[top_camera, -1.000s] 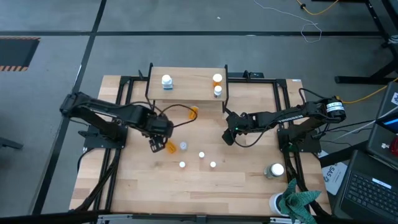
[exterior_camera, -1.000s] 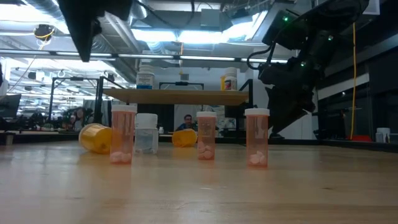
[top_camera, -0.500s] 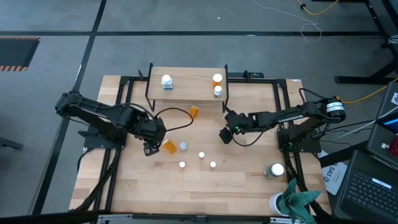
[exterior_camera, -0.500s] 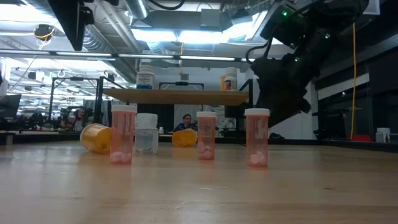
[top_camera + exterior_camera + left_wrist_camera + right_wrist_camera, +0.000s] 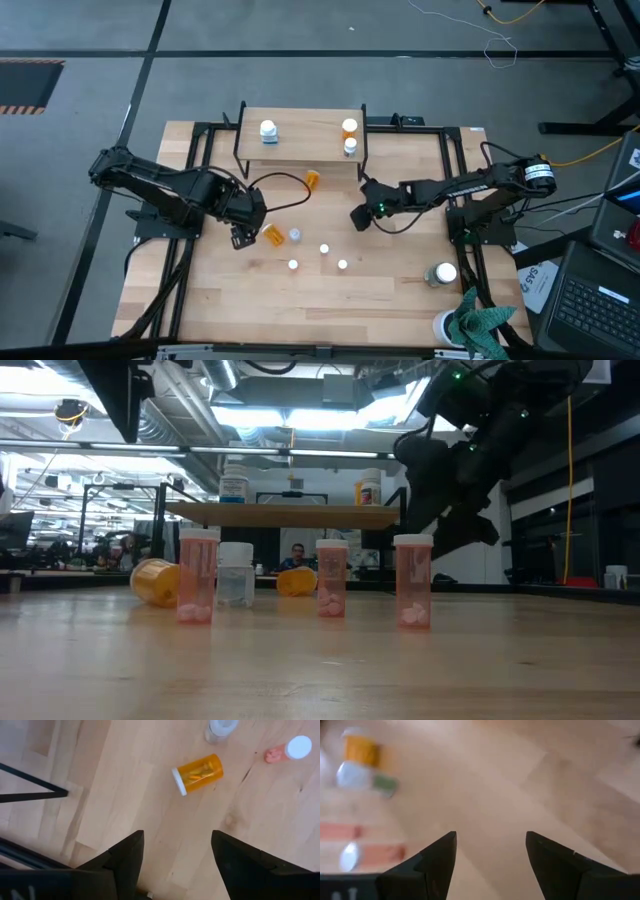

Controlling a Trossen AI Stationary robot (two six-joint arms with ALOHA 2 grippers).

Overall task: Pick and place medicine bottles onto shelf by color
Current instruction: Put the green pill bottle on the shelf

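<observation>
While three bottles already stand on the shelf, a blue-labelled one at its left and an orange one and a white-labelled one at its right, the rest wait on the table. The left gripper hangs with fingers spread and empty just left of a tipped amber bottle. The right gripper, also spread and holding nothing, hovers right of the standing pink-pill bottles. The risk is likely this: the tipped bottle is round and lying down, so a pinch off its middle could roll it into the clear bottle just beside it. The upright bottles stand close together, so a descending finger could topple a neighbour. Another amber bottle lies near the shelf's legs.
</observation>
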